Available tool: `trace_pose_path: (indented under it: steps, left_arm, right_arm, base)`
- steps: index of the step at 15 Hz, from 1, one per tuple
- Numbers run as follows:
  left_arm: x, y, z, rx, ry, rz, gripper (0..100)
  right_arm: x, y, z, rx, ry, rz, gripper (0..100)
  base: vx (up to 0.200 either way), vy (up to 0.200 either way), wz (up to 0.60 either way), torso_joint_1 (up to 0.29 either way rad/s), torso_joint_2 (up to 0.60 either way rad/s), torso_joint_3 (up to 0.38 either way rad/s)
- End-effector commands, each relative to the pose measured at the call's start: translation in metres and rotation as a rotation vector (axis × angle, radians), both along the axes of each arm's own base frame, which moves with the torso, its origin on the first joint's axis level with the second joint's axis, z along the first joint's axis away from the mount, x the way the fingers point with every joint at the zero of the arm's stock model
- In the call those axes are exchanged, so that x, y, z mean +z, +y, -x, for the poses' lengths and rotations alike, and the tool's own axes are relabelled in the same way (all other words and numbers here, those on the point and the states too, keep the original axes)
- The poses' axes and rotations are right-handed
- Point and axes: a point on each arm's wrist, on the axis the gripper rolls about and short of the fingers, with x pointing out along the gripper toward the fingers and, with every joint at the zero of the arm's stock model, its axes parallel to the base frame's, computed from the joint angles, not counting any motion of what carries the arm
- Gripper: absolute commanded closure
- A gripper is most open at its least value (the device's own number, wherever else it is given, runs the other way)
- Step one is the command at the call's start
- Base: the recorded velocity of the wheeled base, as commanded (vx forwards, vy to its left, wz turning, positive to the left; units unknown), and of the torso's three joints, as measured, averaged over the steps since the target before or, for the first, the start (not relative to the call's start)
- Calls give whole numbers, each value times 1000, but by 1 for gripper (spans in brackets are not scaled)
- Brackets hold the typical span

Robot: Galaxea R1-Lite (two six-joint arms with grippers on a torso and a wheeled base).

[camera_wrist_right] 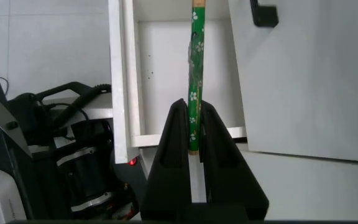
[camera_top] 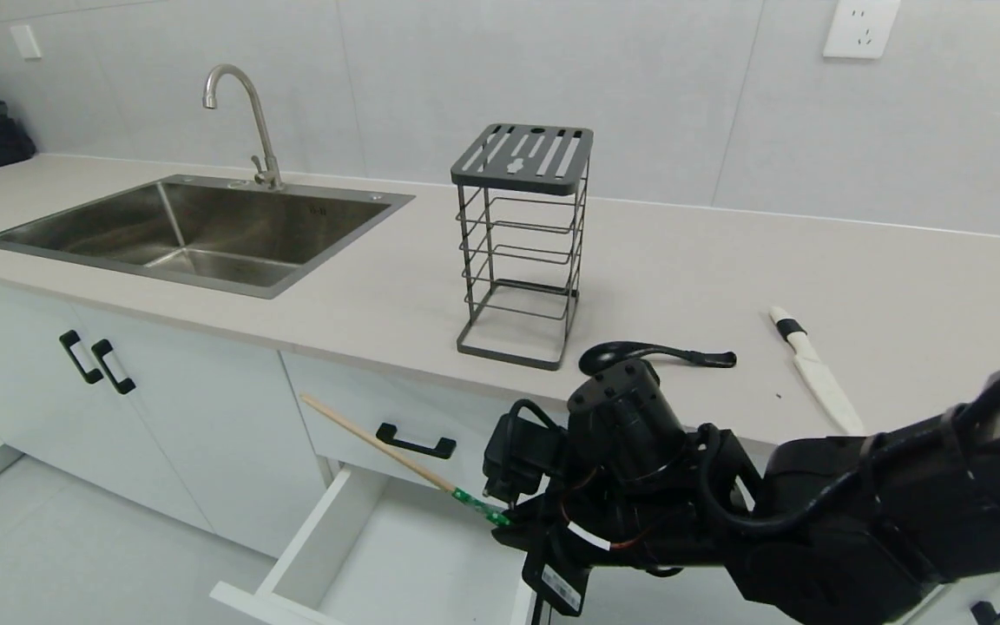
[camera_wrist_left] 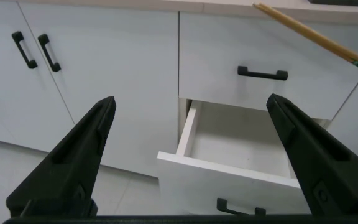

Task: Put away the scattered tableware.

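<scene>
My right gripper [camera_top: 504, 518] [camera_wrist_right: 194, 112] is shut on the green flower-patterned end of wooden chopsticks [camera_top: 378, 444] [camera_wrist_right: 196, 56]. They slant up and out to the left over the open white drawer [camera_top: 326, 529] [camera_wrist_right: 120, 74] below the counter. A black ladle [camera_top: 656, 354] and a white knife [camera_top: 812, 369] lie on the counter near its front edge. My left gripper [camera_wrist_left: 190, 102] is open and holds nothing; it faces the drawer [camera_wrist_left: 185, 134] from the front, with the chopsticks [camera_wrist_left: 309, 34] above it.
A dark wire rack [camera_top: 522, 243] with a slotted top stands mid-counter. A steel sink [camera_top: 187, 230] with a faucet [camera_top: 244, 121] is at the left. Cabinet doors with black handles [camera_top: 92, 360] are left of the drawer. Another closed drawer [camera_wrist_left: 263, 62] sits just above the open one.
</scene>
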Motion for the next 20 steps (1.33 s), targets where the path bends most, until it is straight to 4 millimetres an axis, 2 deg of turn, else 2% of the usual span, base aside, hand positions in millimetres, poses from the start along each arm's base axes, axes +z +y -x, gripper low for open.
trace_pose_path:
  steps: [1,8,12,20]
  left_arm:
    - [0,0,0,2,1,0,0]
    - [0,0,0,0,1,0,0]
    - [0,0,0,0,1,0,0]
    - [0,0,0,0,2,0,0]
  right_arm:
    - [-3,8,-5,3,2,3,100]
    - [-12,26,-16,14,15,25,100]
    - [-16,34,-22,16,11,23,100]
    - [-41,39,-29,38,18,75,100]
  base:
    - [0,0,0,-256,491,227]
    - [0,0,0,-219,398,176]
    - [0,0,0,-15,32,13]
    - [0,0,0,0,0,0]
